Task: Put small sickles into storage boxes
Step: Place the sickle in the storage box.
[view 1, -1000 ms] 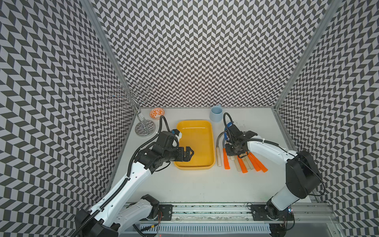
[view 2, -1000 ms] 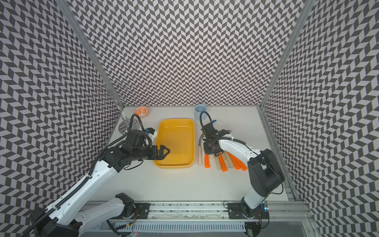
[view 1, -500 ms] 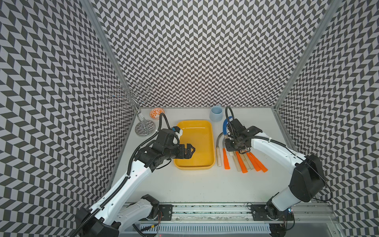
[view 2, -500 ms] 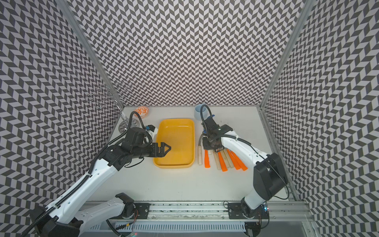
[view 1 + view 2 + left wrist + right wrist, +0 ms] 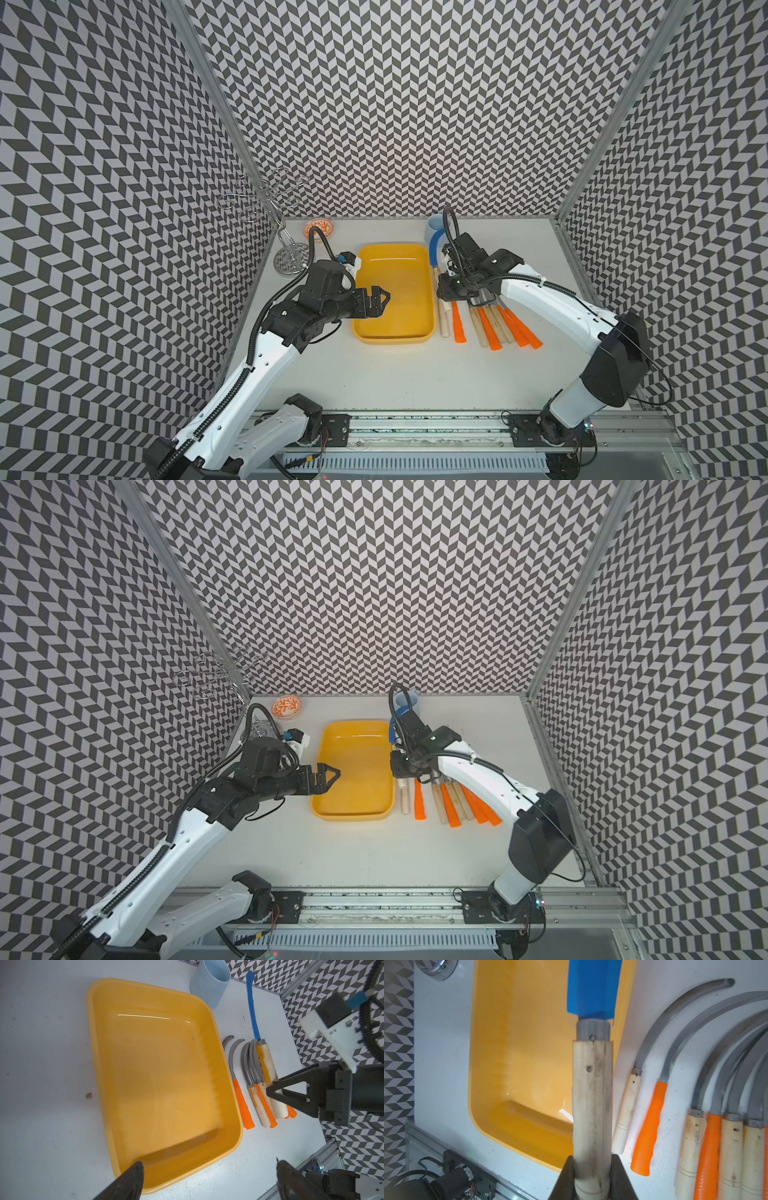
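Right gripper (image 5: 591,1156) is clamped tight on the pale wood handle of a small sickle with a curved blue blade (image 5: 591,1064). The handle is pinched between both black fingers (image 5: 564,1180), and the blade points toward the back of the table. This blue sickle hangs raised at the right long rim of the shallow rectangular yellow plastic tray (image 5: 390,340). Its handle crosses that rim in the right wrist view, and the blade tip is near the pale blue cylindrical cup (image 5: 434,226). Left gripper (image 5: 380,297) is spread wide, holds nothing, and hovers across the tray's left rim with its fingertips over the tray floor. Count: one tray, one sickle in the grip, plus a row of small sickles (image 5: 489,332) flat on the white table (image 5: 395,374) just right of the tray. Their grey steel blades point to the back and their handles to the front. Four orange handles show in both top views and four pale wood handles in the right wrist view, so eight on the table. The nearest pale handle (image 5: 625,1111) lies just beside the tray rim, and the farther handles crowd together, touching. One cup sits near the tray's back right corner. One small orange-patterned bowl (image 5: 318,228) and one wire stand on a round metal base (image 5: 291,259) sit at back left, well apart from the sickles. There is open table in front of the tray and right of the row, and chevron walls close three sides.
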You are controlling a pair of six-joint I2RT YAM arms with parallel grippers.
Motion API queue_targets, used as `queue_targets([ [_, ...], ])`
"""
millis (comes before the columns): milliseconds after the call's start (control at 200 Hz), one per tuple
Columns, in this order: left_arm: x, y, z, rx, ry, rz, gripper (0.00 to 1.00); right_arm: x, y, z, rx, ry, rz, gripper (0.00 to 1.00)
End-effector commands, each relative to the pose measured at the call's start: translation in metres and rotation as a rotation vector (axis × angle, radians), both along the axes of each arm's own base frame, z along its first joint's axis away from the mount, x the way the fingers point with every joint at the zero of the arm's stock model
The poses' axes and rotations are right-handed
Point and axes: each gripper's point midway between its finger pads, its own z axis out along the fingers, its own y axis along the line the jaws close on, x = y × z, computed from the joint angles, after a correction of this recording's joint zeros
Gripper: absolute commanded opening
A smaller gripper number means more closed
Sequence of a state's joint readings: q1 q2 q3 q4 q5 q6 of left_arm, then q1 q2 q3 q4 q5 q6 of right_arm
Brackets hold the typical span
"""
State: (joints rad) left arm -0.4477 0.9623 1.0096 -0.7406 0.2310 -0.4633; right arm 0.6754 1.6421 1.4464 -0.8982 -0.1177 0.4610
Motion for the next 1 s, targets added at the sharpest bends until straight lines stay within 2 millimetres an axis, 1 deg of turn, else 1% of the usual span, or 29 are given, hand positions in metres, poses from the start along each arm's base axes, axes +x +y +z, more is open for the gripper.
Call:
queue_targets([
  [0,-0.002,0.006,0.004,-0.03,-0.016,0.017,1.0,0.007,0.024,0.002,0.054,-0.012,-0.006,0.0],
  [200,-0.009,0.016,0.004,-0.051,-0.013,0.043,1.0,0.011,0.047,-0.012,0.06,-0.002,0.003,0.0],
  [345,-0.015,0.02,0.001,-0.047,0.0,0.05,1.0,0.013,0.059,-0.029,0.077,0.022,-0.005,0.0],
  [506,-0.021,0.022,0.001,-0.046,0.001,0.048,1.0,0.017,0.071,-0.05,0.088,0.05,-0.011,0.0],
  [726,-0.026,0.025,0.0,-0.036,0.011,0.046,1.0,0.021,0.074,-0.086,0.056,0.069,-0.029,0.0],
  [836,-0.028,0.026,0.001,-0.032,0.01,0.051,1.0,0.024,0.071,-0.099,0.022,0.05,-0.042,0.0],
  [996,-0.031,0.029,0.002,-0.026,0.016,0.057,1.0,0.021,0.072,-0.12,-0.023,0.052,-0.031,0.0],
])
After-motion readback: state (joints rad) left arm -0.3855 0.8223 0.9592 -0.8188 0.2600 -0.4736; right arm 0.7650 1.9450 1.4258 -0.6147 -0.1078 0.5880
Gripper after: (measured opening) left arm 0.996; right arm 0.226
